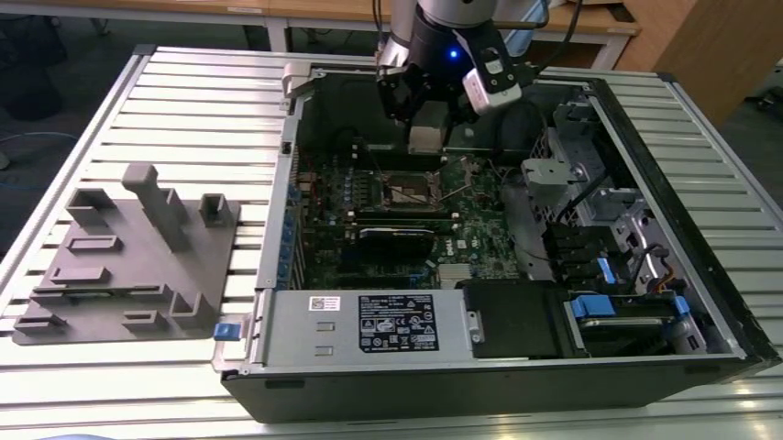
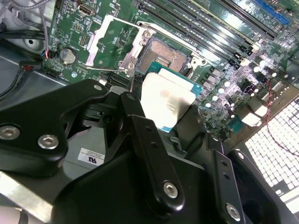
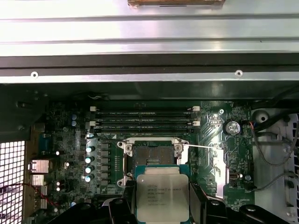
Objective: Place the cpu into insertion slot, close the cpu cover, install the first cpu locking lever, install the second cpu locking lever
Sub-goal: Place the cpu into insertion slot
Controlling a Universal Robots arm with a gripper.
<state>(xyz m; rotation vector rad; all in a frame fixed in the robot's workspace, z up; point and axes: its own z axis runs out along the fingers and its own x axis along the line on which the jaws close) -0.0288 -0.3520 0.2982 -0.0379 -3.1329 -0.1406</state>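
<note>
The end effector is closed on the cpu, a finger on each of two opposite edges and the silvery top facing the first wrist view. In the exterior view the end effector hangs over the open case, which lies on the slatted counter. The cpu is in the air, above and just beside the slot, not yet seated. In the second wrist view the cover is swung back beside the slot, so the dark centre is exposed.

The step in hand appears to be placing the cpu. To do it well, the chip should probably be centred squarely over the slot with its edges parallel to the metal border. It should stay level and come straight down, with no sliding across the contacts. It should also stay clear of the raised cover and of the thin lever that sticks out to one side. The grip should let go only when the cpu lies flat inside the border.

Count: one cpu, one slot, one cover, one end effector, one case. One lever is clear, and I cannot tell a second for sure. A single grey fixture sits on the counter at the exterior view's left, well apart from the case.
</note>
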